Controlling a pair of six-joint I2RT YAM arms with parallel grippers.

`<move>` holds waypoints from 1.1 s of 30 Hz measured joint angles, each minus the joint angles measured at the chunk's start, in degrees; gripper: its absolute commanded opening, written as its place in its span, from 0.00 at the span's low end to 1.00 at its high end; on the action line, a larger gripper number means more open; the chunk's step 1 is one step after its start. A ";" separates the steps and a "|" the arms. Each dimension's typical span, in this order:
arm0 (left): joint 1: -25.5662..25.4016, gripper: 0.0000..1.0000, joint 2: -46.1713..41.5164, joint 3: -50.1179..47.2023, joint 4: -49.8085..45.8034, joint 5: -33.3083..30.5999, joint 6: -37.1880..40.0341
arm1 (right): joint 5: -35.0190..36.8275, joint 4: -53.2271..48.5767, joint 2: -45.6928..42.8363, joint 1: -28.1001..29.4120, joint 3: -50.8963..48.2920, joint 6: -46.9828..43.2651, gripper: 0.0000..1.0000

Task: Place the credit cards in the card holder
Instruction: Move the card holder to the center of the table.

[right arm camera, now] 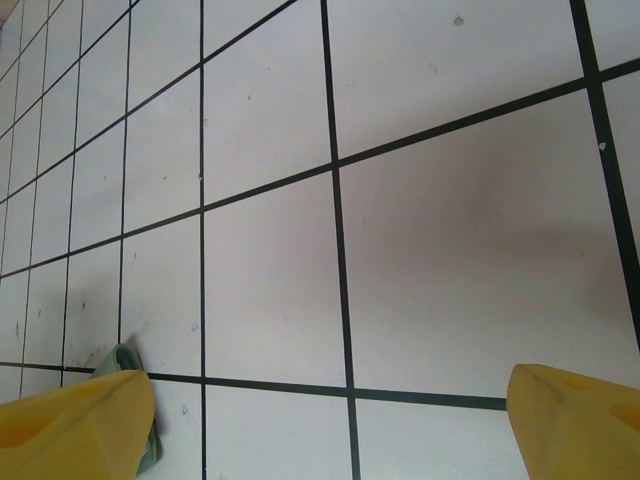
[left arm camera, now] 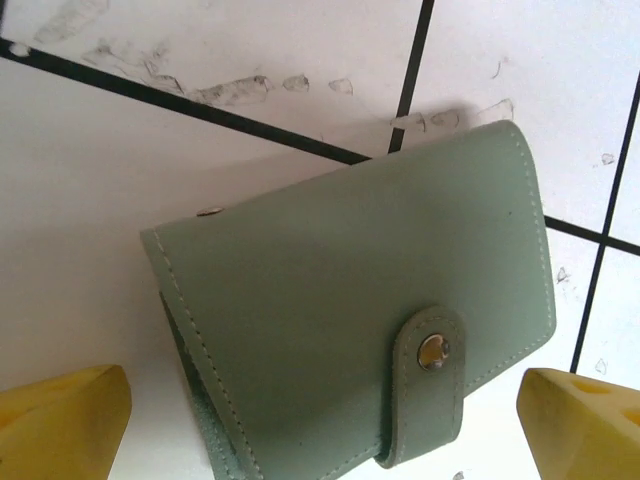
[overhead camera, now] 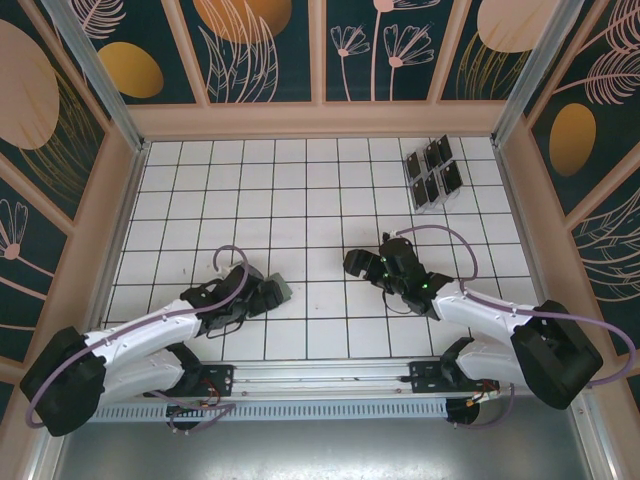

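Note:
The card holder (left arm camera: 340,290) is a sage-green wallet lying folded on the white tiles, its strap snapped shut by a metal stud (left arm camera: 432,352). My left gripper (left arm camera: 320,440) hangs over it, open, one yellow fingertip (left arm camera: 60,420) at each side of the wallet. In the top view the card holder (overhead camera: 281,289) pokes out past the left gripper (overhead camera: 264,294). Several black credit cards (overhead camera: 432,170) stand at the back right. My right gripper (overhead camera: 358,264) is open over bare tiles near the middle, holding nothing. A green corner of the card holder (right arm camera: 130,357) shows beside its left fingertip (right arm camera: 75,425).
The cards stand in a clear plastic rack (overhead camera: 430,200) near the right wall. Wooden-framed patterned walls (overhead camera: 320,118) enclose the tiled floor on three sides. A metal rail (overhead camera: 320,375) with both arm bases runs along the near edge.

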 measured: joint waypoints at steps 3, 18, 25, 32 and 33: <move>-0.87 0.98 1.20 -0.07 2.16 0.09 -0.59 | 0.02 -0.02 0.04 -0.17 0.42 -0.07 0.91; -4.39 0.99 11.52 4.81 7.13 -3.63 -2.21 | 0.00 -0.17 0.04 -1.05 0.61 -0.48 0.92; -7.13 0.98 18.93 9.33 19.06 0.15 -4.31 | 0.22 -0.94 0.11 -1.60 1.51 -0.57 0.91; -7.56 0.99 22.69 16.55 23.91 1.03 -4.24 | 0.17 -1.25 0.15 -1.66 1.55 -0.31 0.86; -7.56 0.99 22.53 17.07 23.93 0.59 -4.04 | 0.17 -1.44 0.15 -1.66 1.55 0.00 0.86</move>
